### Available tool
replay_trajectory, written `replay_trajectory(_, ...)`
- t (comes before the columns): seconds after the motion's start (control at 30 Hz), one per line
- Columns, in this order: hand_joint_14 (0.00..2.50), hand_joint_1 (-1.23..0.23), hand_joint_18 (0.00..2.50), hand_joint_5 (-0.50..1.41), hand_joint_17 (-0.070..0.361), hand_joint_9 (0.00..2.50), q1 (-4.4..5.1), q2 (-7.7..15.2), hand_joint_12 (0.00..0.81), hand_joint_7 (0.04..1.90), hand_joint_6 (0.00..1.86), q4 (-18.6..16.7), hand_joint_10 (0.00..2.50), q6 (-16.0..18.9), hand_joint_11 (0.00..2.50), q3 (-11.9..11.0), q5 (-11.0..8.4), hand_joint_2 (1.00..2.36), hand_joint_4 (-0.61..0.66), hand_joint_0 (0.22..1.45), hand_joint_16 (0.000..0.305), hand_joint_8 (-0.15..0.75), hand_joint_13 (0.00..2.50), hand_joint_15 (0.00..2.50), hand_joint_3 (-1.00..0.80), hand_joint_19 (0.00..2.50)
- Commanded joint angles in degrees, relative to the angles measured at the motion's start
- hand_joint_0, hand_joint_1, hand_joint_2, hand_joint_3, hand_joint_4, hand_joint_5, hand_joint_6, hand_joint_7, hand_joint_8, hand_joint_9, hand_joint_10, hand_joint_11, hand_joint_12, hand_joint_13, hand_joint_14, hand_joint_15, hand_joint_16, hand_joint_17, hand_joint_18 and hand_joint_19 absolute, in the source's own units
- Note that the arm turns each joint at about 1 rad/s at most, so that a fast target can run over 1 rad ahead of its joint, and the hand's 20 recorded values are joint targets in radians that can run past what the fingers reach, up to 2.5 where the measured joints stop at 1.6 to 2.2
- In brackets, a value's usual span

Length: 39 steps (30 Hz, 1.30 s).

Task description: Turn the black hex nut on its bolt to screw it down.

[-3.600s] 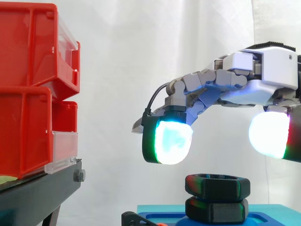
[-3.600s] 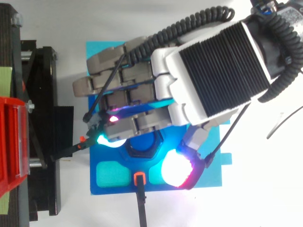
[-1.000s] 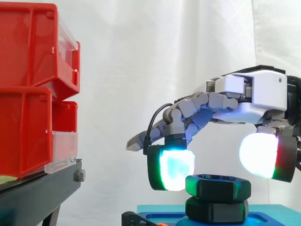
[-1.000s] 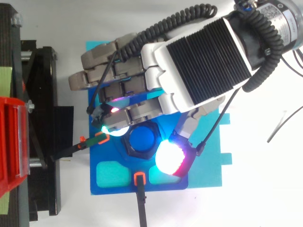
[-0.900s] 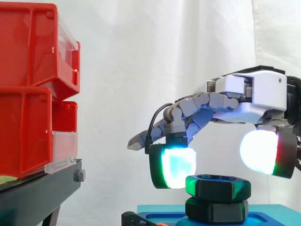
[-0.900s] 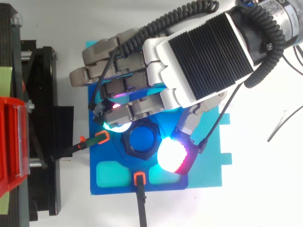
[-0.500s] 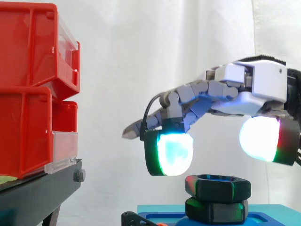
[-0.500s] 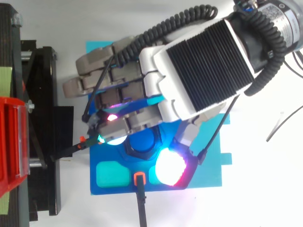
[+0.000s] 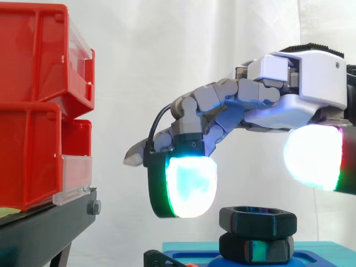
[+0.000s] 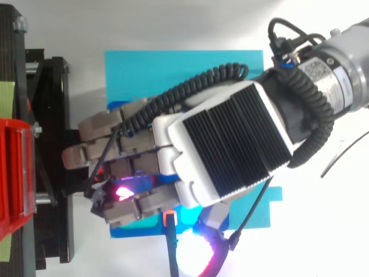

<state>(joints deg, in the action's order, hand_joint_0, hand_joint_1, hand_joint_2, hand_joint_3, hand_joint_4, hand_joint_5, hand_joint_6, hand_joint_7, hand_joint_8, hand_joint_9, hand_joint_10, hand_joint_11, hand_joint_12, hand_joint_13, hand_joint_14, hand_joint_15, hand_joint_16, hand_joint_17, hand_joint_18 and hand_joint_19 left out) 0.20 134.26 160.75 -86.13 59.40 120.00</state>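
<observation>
The black hex nut point(image 9: 257, 220) sits on its bolt above a second black hex piece point(image 9: 256, 248), which stands on the blue fixture plate point(image 9: 317, 248). My hand point(image 9: 289, 111) hovers above the nut, open, holding nothing. One glowing fingertip pad point(image 9: 189, 186) hangs to the left of the nut and slightly higher. The thumb pad point(image 9: 311, 157) glows up and to the right of it. Neither pad touches the nut. From above, the hand point(image 10: 225, 150) covers the nut and the front of the cyan plate point(image 10: 184, 66).
Stacked red bins point(image 9: 39, 105) on a black stand point(image 9: 44, 228) rise close on the left; from above they are the red bin point(image 10: 14, 173) and the stand point(image 10: 52, 144). An orange clip point(image 10: 169, 218) with a black strip sits at the plate's front edge.
The hand has stayed above the nut's level and slid toward the plate's front edge. Its pads, which hung higher than the nut a second ago, still hang at about the same height.
</observation>
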Motion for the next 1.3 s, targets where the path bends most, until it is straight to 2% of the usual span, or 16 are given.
replay_trajectory(0.0, 0.00, -0.27, 0.40, -0.04, 0.148, 0.84, 0.95, 0.0, 0.395, 1.18, 0.50, 0.3, 0.01, 0.0, 0.36, 1.2, -1.00, 1.00, 0.25, 0.39, 0.066, 0.315, 0.49, 0.10, -0.50, 0.33)
replay_trajectory(0.1, 0.00, -0.22, 0.39, -0.04, 0.147, 0.84, 1.12, 0.0, 0.392, 1.17, 0.50, -0.4, 0.02, 0.0, 0.36, 2.0, -1.53, 1.00, 0.25, 0.39, 0.066, 0.314, 0.49, 0.10, -0.50, 0.34)
replay_trajectory(0.23, 0.00, -0.10, 0.38, -0.02, 0.146, 0.85, 1.21, 0.0, 0.388, 1.30, 0.50, -0.8, 0.02, 0.0, 0.37, 2.3, -1.53, 1.00, 0.22, 0.40, 0.065, 0.308, 0.49, 0.10, -0.50, 0.35)
replay_trajectory(0.4, 0.00, -0.10, 0.38, 0.00, 0.145, 0.86, 1.21, 0.0, 0.387, 1.40, 0.50, -0.8, 0.01, 0.1, 0.36, 2.3, -1.53, 1.00, 0.21, 0.40, 0.064, 0.312, 0.49, 0.10, -0.50, 0.35)
replay_trajectory(0.57, 0.00, -0.14, 0.40, 0.00, 0.143, 0.88, 1.21, 0.0, 0.385, 1.36, 0.54, -0.7, 0.02, 0.1, 0.37, 2.3, -1.44, 1.00, 0.22, 0.40, 0.064, 0.310, 0.49, 0.09, -0.50, 0.34)
replay_trajectory(0.97, 0.00, -0.17, 0.41, 0.00, 0.141, 0.90, 0.07, 0.0, 0.383, 1.36, 0.54, -0.9, 0.02, -0.8, 0.37, 2.3, -0.30, 1.00, 0.21, 0.41, 0.063, 0.313, 0.50, 0.09, -0.50, 0.33)
replay_trajectory(1.0, 0.00, -0.17, 0.41, 0.00, 0.141, 0.90, -0.28, 0.0, 0.383, 1.35, 0.54, -0.7, 0.02, -1.0, 0.37, 2.3, -0.12, 1.00, 0.22, 0.41, 0.063, 0.314, 0.50, 0.09, -0.50, 0.34)
replay_trajectory(1.27, 0.00, -0.17, 0.42, 0.00, 0.140, 0.91, -1.25, 0.0, 0.383, 1.36, 0.54, -1.0, 0.02, -1.2, 0.37, 2.3, 0.85, 1.00, 0.22, 0.41, 0.062, 0.317, 0.51, 0.09, -0.50, 0.34)
